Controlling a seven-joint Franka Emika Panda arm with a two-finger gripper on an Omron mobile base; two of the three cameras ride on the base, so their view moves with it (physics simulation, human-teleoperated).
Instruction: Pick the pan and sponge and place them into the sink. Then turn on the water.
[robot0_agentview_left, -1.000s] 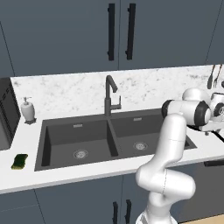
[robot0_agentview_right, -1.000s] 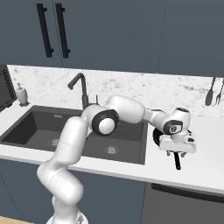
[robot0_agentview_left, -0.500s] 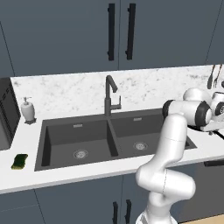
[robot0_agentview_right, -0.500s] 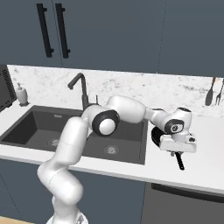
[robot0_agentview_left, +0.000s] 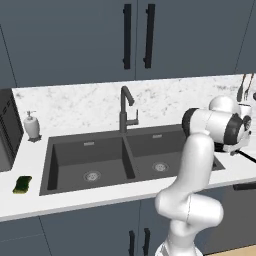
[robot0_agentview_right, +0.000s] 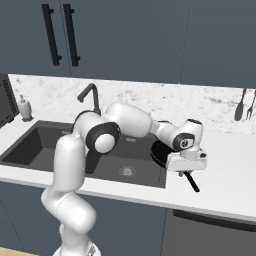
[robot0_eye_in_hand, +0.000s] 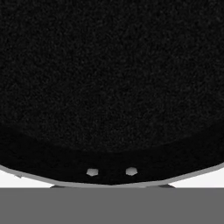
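We have our hand (robot0_agentview_right: 188, 171) low over the pan (robot0_agentview_right: 161, 151), which is lifted off the worktop (robot0_agentview_right: 225, 175) and partly over the sink's right edge. The fingers are closed, and from the hand's own camera the pan's black floor (robot0_eye_in_hand: 109, 78) lies right ahead with its near rim curving under the fingertips, so we judge we are clamped on the handle close to where it joins the pan. The pan looks stiff and fairly heavy for a pinch grip; held by the handle it will want to tilt away from the hand, and the smooth handle could slip. A hold near the handle root should steady it best. The sponge (robot0_agentview_left: 22, 184) lies far from the hand, across both basins on the worktop's other side. It is light and soft, and a grip across its short sides should do.
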